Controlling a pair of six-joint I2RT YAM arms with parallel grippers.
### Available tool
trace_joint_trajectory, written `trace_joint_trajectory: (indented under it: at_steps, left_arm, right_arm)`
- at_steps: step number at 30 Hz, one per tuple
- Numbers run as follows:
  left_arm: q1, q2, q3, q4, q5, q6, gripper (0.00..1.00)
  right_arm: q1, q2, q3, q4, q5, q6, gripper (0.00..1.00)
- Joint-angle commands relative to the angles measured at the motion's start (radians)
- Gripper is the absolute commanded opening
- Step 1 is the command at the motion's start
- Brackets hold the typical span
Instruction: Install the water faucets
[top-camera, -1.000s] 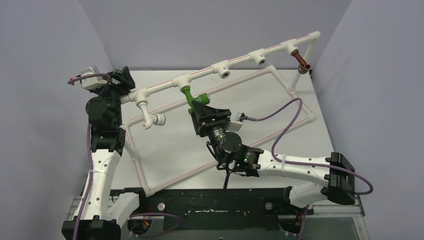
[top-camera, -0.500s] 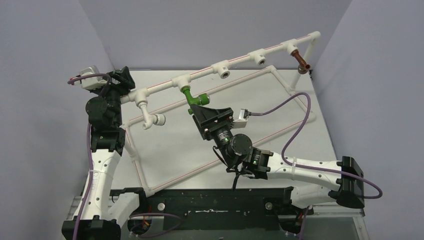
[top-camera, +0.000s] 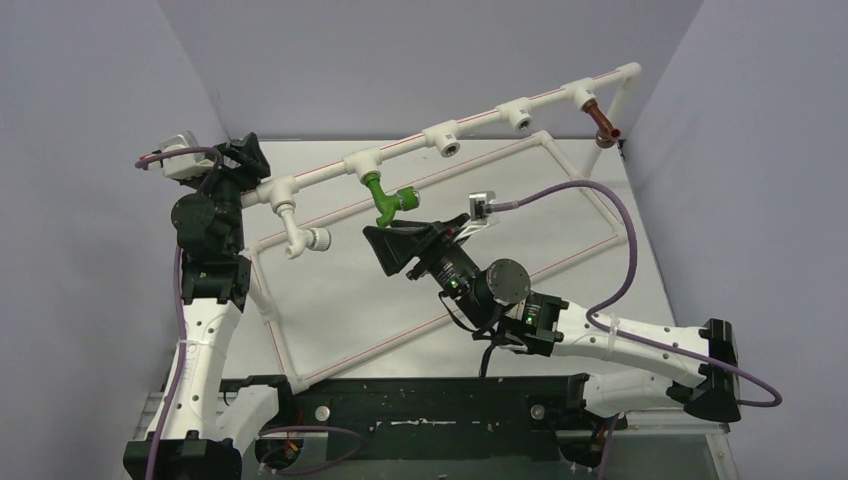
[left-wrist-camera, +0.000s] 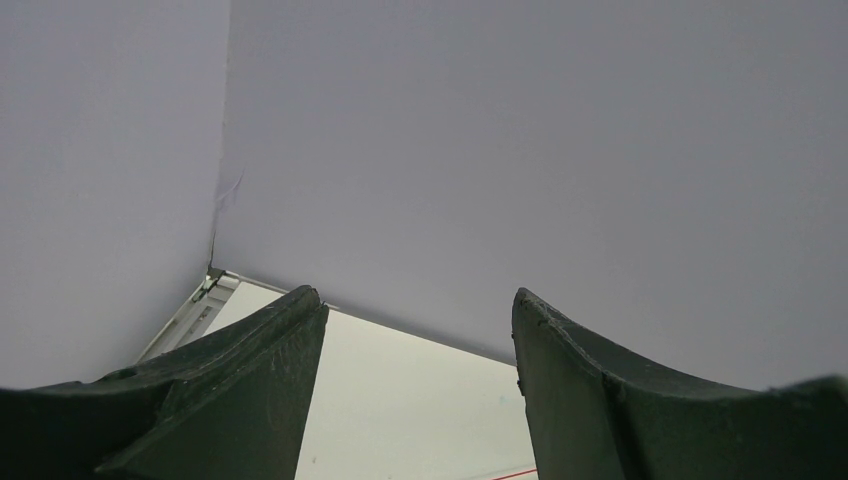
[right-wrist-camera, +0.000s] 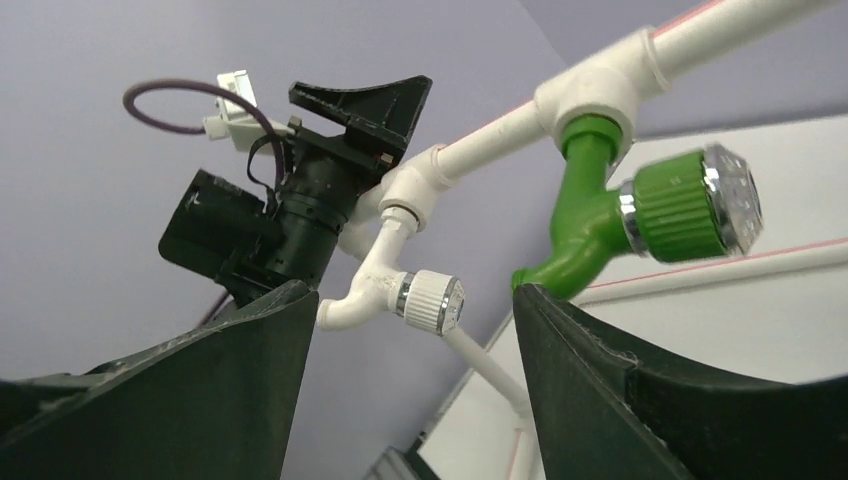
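Green faucet (right-wrist-camera: 600, 215) just beyond right fingers (right-wrist-camera: 600, 390).

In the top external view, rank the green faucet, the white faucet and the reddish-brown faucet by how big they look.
1. green faucet and white faucet: about alike, no ranking.
2. reddish-brown faucet: smallest, though it sits farther from the camera.

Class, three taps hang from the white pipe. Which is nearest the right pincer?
The green tap, just beyond the right pincer; the white tap hangs further left, the reddish-brown tap at the far right end.
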Motion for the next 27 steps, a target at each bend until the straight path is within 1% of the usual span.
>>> trace_joint_trajectory:
  at_steps: [1,8,16,18,23,27]
  left_arm:
    - [0.026,0.068,-0.102,-0.336,-0.006,0.006,0.66]
    - [0.026,0.070,-0.100,-0.336,-0.003,0.004,0.66]
    - [0.026,0.070,-0.102,-0.336,-0.003,0.004,0.66]
    - [0.026,0.070,-0.100,-0.336,-0.002,0.004,0.66]
    - [0.028,0.071,-0.101,-0.336,-0.003,0.004,0.66]
    - [0.028,0.072,-0.100,-0.336,-0.002,0.004,0.66]
  right_arm:
    - [0.005,-0.019,0.118,-0.052,-0.127,-0.359,0.72]
    - [0.008,-0.024,0.177,-0.170,-0.168,-0.771,0.72]
    - [0.010,-0.051,0.158,-0.208,-0.309,-1.228,0.73]
    - [0.012,-0.050,0.163,-0.234,-0.325,-1.331,0.72]
    - [0.020,-0.033,0.134,-0.256,-0.298,-1.640,0.72]
    - [0.021,-0.008,0.110,-0.249,-0.273,-1.804,0.71]
